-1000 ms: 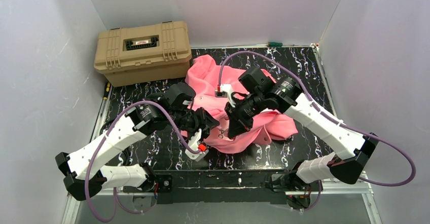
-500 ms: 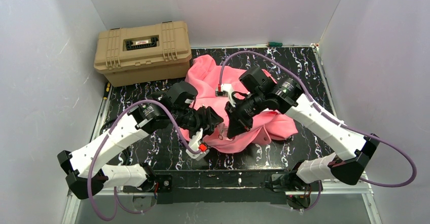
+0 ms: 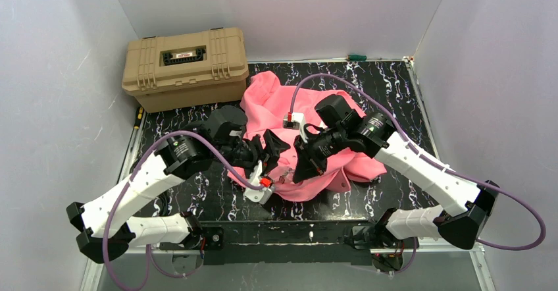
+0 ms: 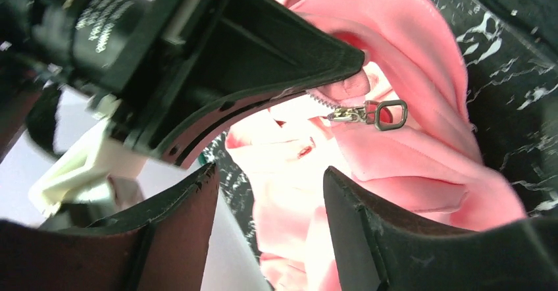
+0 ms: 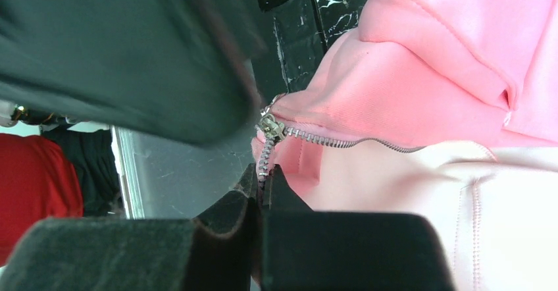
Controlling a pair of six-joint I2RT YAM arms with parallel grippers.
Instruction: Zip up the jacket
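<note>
From above, the salmon-pink hooded jacket (image 3: pixel 263 97) lies bunched on the black marbled counter (image 3: pixel 388 80), and both arms converge on its near front edge. The left end effector (image 3: pixel 273 147) hangs just left of the right end effector (image 3: pixel 304 170), which dips into the fabric, while the tan case (image 3: pixel 184 67) sits well beyond both, clear of the work. In the left wrist view the left end effector's fingers stand parted around empty air, gripping nothing. Just ahead of them and a little to the right, the zipper slider (image 4: pixel 345 113) with its rectangular pull tab (image 4: pixel 389 114) juts from the pink fold, right below the tip of the other arm's dark finger. In the right wrist view the right end effector is pinched fully together on the jacket's zipper edge: one row of metal teeth (image 5: pixel 342 143) trails off to the right, and another runs from the slider down into its fingertips. This apparently anchors the track taut so the parted left one can take the tab and draw it along.
</note>
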